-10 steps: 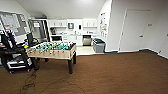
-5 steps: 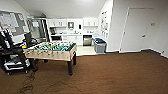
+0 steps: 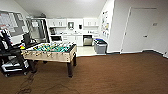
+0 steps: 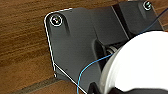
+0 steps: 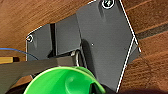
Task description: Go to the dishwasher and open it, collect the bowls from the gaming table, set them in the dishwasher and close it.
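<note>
Facing a kitchenette across brown wood floor [image 3: 112,75]. Dishwasher [image 3: 87,40] upper centre of head frame, steel front partly open, under white cabinets; grey blue-lidded bins [image 3: 100,46] just right of it. Foosball table [image 3: 51,52] left of centre. White bowl [image 4: 140,67] large at lower right of left wrist frame, green bowl [image 5: 65,81] at bottom of right wrist frame; both look empty. Claw state either side: cannot tell. Risk: a loosely carried bowl slipping during travel; bins crowding the door swing.
</note>
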Available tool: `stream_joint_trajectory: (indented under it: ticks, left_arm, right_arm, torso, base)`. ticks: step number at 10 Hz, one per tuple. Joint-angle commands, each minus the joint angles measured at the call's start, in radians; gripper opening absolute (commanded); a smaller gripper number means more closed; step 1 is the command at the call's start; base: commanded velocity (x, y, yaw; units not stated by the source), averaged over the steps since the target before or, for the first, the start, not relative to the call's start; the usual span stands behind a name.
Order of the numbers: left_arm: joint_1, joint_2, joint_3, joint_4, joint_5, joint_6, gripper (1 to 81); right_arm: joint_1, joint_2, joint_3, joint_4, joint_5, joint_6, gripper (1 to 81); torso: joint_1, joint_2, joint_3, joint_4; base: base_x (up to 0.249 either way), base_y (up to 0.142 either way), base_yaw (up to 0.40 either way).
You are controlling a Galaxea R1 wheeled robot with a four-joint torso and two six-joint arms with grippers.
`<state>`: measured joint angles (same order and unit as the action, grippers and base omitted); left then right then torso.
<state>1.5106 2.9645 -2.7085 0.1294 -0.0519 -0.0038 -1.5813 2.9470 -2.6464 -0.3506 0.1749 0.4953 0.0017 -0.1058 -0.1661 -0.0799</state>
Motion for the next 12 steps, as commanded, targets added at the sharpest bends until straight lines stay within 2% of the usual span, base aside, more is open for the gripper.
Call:
stream_joint_trajectory:
  ticks: [1,5,12]
  left_arm:
    - [-0.043,-0.001,0.001,0.003,0.05,0.001,1.0]
    - [-0.042,-0.002,0.001,-0.004,0.049,0.001,1.0]
    - [-0.042,-0.002,0.001,0.004,0.049,0.001,1.0]
  right_arm:
    - [0.04,-0.006,-0.007,-0.011,-0.041,-0.003,1.0]
    - [0.042,-0.004,-0.007,-0.024,-0.041,-0.003,1.0]
    - [0.043,0.0,-0.007,-0.022,-0.041,-0.001,1.0]
  torso:
    - [0.0,0.0,0.0,0.0]
    - [0.0,0.0,0.0,0.0]
    - [0.0,0.0,0.0,0.0]
  base:
    - [0.17,0.0,0.0]
    - [0.17,0.0,0.0]
    - [0.168,-0.065,0.0]
